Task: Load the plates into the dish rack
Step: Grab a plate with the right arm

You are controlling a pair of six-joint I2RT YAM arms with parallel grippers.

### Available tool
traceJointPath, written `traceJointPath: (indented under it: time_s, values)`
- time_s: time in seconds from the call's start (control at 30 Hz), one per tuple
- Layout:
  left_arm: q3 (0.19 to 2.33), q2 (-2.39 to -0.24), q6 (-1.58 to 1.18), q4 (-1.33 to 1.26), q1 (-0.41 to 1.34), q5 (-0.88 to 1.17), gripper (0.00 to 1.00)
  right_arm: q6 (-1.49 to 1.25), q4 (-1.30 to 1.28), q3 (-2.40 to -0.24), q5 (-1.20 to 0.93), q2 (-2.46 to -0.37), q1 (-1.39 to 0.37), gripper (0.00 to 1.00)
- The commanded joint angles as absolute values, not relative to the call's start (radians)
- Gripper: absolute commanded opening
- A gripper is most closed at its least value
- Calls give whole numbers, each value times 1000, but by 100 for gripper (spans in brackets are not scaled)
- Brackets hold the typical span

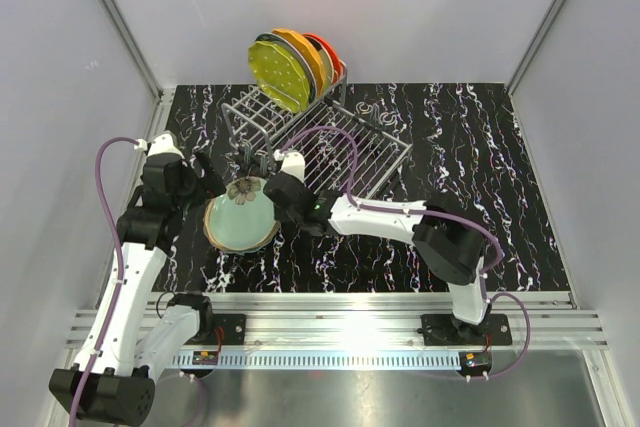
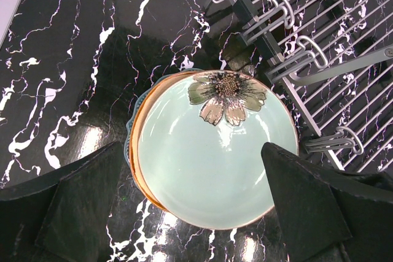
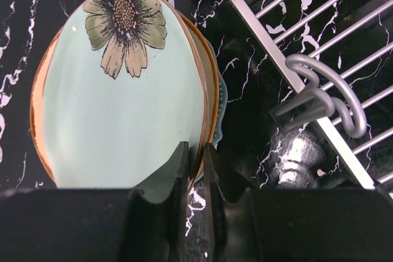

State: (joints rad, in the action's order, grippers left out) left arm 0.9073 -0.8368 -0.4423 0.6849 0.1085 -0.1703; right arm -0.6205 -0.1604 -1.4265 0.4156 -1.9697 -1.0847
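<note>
A floral pale green plate (image 1: 240, 215) tops a small stack on the black marbled table, left of the dish rack (image 1: 345, 147). My right gripper (image 3: 195, 151) is shut on this plate's (image 3: 123, 108) right rim. An orange-rimmed plate (image 3: 212, 93) and a teal plate (image 3: 223, 99) lie under it. My left gripper (image 2: 190, 146) is open, its fingers spread over the plate (image 2: 215, 157) without touching it. A dotted yellow-green plate (image 1: 278, 72), an orange plate (image 1: 303, 57) and a red-orange plate (image 1: 330, 49) stand upright in the rack's raised section.
The rack's flat grid tray (image 2: 344, 41) lies just right of the stack, with wire hooks (image 3: 322, 93) along its near edge. Grey enclosure walls (image 1: 80, 67) stand to the left, right and back. A metal rail (image 1: 330, 312) borders the table's front.
</note>
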Motion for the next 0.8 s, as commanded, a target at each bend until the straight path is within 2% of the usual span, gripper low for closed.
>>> traceJointPath:
  time_s: [0.0, 0.3, 0.5, 0.63, 0.73, 0.77]
  values:
    - [907, -825, -439, 637, 104, -156, 99, -649, -100, -1402, 413, -1878, -1097, 5]
    - [905, -839, -437, 637, 103, -156, 99, -729, -46, -1296, 354, -1807, -1095, 0]
    - [908, -859, -436, 637, 103, -155, 93, -804, -20, -1247, 337, -1787, -1097, 0]
    - [908, -882, -431, 640, 103, -163, 74, -850, -12, -1227, 342, -1783, -1097, 0]
    - [914, -922, -431, 649, 103, -172, 55, -891, -9, -1212, 339, -1779, -1097, 0]
    - [917, -934, -431, 652, 103, -178, 43, -896, -8, -1209, 339, -1776, -1097, 0]
